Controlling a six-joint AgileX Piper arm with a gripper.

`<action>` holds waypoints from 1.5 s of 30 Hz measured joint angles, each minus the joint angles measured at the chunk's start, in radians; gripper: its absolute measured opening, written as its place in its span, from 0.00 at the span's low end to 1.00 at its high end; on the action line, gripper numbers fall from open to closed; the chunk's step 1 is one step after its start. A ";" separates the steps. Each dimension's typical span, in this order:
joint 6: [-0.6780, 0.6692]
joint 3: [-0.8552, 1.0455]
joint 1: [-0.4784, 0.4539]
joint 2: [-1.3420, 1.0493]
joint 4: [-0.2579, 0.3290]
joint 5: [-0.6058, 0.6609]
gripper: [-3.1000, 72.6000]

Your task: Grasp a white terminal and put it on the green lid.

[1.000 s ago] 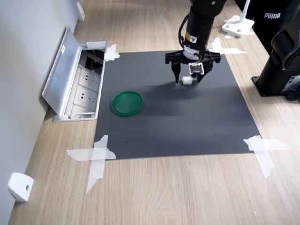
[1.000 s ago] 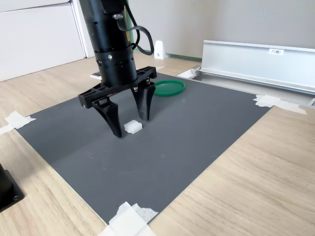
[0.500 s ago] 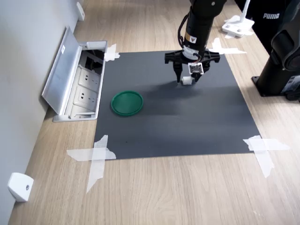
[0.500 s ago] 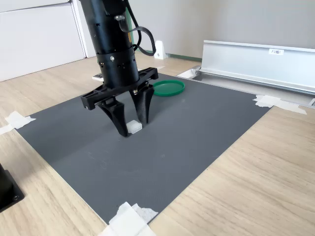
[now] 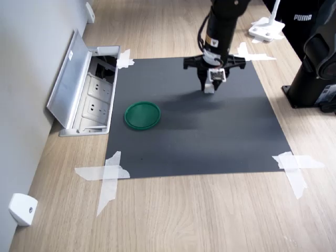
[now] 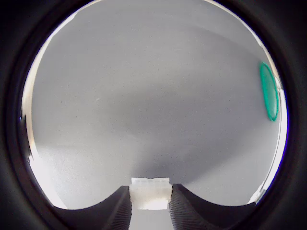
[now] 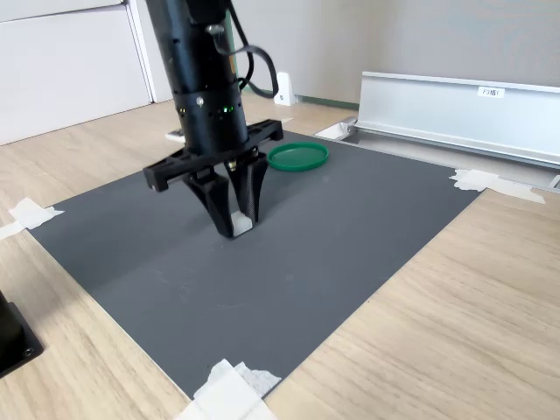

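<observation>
Gripper has just closed from wide open, now pinching the white terminal near the mat's far edge, w/ green lid well apart → lift next.

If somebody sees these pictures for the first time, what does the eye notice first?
First, the black gripper standing upright over the dark mat, its fingers shut on the white terminal. Next, the green lid, lying bare toward the first exterior view's left, apart from the gripper.
</observation>
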 joint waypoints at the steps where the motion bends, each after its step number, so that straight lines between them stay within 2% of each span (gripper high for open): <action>1: 0.009 -0.039 0.000 -0.002 0.009 0.024 0.44; 4: 0.027 -0.165 0.000 -0.001 0.048 0.087 0.44; 8: 0.060 -0.366 0.012 0.034 0.132 0.145 0.44; 10: 0.102 -0.448 0.037 0.073 0.139 0.164 0.44; 16: 0.296 -0.604 0.145 0.234 0.079 0.184 0.44; 22: 0.398 -0.621 0.193 0.350 0.030 0.174 0.44; 37: 0.399 -0.624 0.211 0.455 0.014 0.141 0.45; 40: 0.399 -0.624 0.211 0.460 0.012 0.141 0.56; 45: 0.406 -0.624 0.211 0.451 0.012 0.114 0.86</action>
